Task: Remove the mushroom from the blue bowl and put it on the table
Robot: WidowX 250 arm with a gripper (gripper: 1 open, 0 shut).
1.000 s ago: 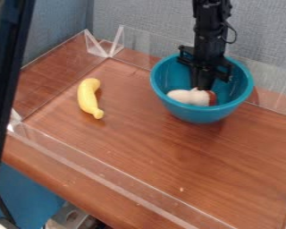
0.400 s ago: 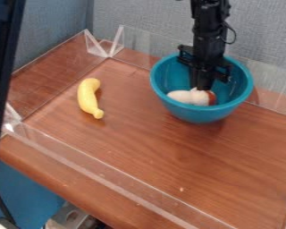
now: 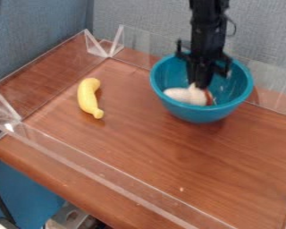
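1. The table (image 3: 146, 152) fills most of the view, a reddish-brown wood-grain top fenced by low clear acrylic walls (image 3: 62, 152).
2. The blue bowl (image 3: 200, 88) sits toward the far right of the table, round, glossy and upright.
3. The dark robot arm (image 3: 207, 22) comes straight down from above into the bowl's mouth.
4. The claw (image 3: 203, 82) at its end points down inside the bowl, with its jaws drawn narrow together; whether they actually pinch the mushroom is too blurred to tell.
5. A yellow banana (image 3: 90, 97) lies flat on the wood, well apart to the left of the bowl.
6. The mushroom (image 3: 189, 95), a small cream-white lump, is inside the bowl, right under the claw's tip and a little to its left.
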